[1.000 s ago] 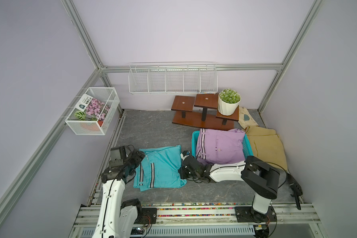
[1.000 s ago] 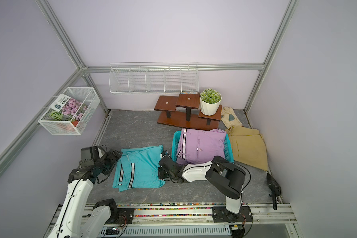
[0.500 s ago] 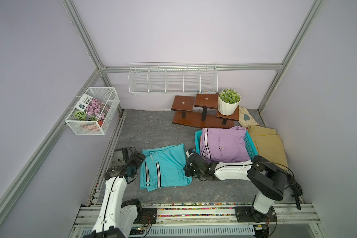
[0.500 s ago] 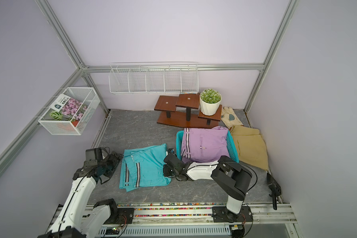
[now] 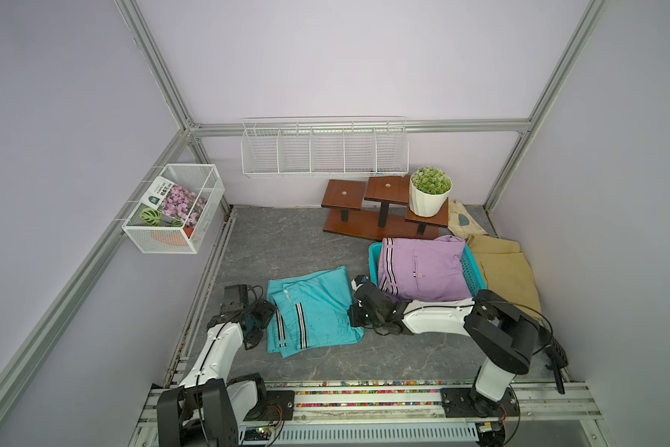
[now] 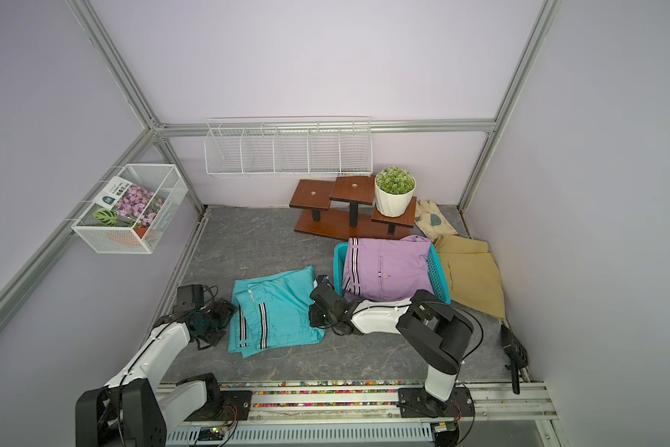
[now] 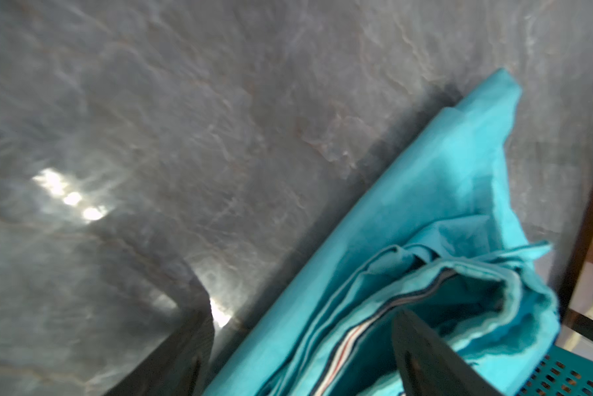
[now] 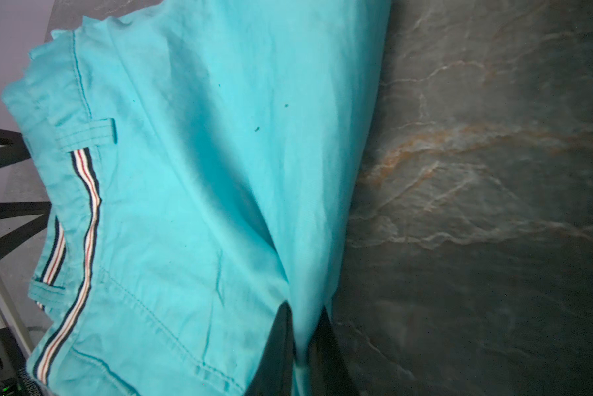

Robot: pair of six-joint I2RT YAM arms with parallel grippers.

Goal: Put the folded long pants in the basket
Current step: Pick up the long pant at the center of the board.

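1. Slippage on the right side: the right gripper is pinched together on a thin lip of the folded teal cotton trousers with striped trim. They lie flat on the grey stone-look tabletop, just beside the rectangular teal perforated plastic basket. So little cloth is caught that a quick lift could pull it free.
2. Unfolding: the left gripper stands with its jaws wide apart at the waistband end. One finger is over the cloth, one is out on the table, and it clamps nothing. If only the right side rises, the bundle would likely hang open and lose its fold.
3. Partial grab: the layers at the waistband gape in the left wrist view. Closing there may catch only the upper layers, leaving the rest to drag along the table.
4. Crowded basket: the folded lilac trousers already cover the whole basket and stand above its rim. A teal bundle set on top could slide off or end half outside.
5. Basket shove: the right arm lies low, close against the basket's near corner. A careless sweep could push the light basket into the folded khaki trousers just beside it, rumpling them.
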